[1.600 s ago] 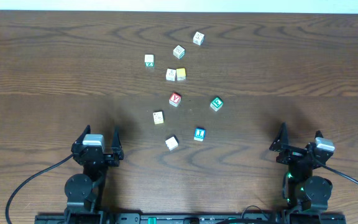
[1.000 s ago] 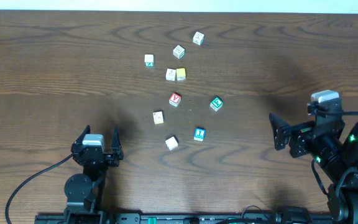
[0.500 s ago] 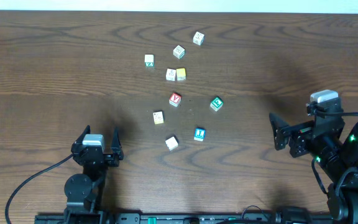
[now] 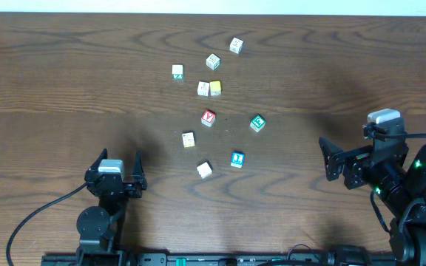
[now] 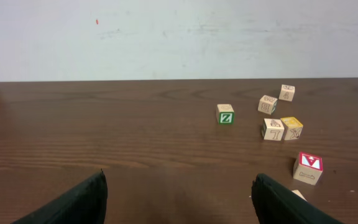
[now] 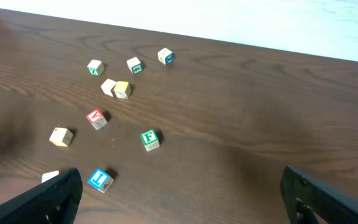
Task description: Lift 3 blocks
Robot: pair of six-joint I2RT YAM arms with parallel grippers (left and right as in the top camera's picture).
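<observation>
I'm seeing a red Y cube (image 4: 208, 117) lying near the middle of my wooden table (image 4: 65, 74); toward the far edge, a yellow-faced cube (image 4: 215, 88) is sitting just beside a pale cube (image 4: 203, 89).

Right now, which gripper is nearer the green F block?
Right. The right gripper is to the right of the green F block, slightly nearer the robot. The left gripper is much farther off, on the block's left.

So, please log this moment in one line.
left hand open | right hand open | white block, blue block, green block on table
</observation>
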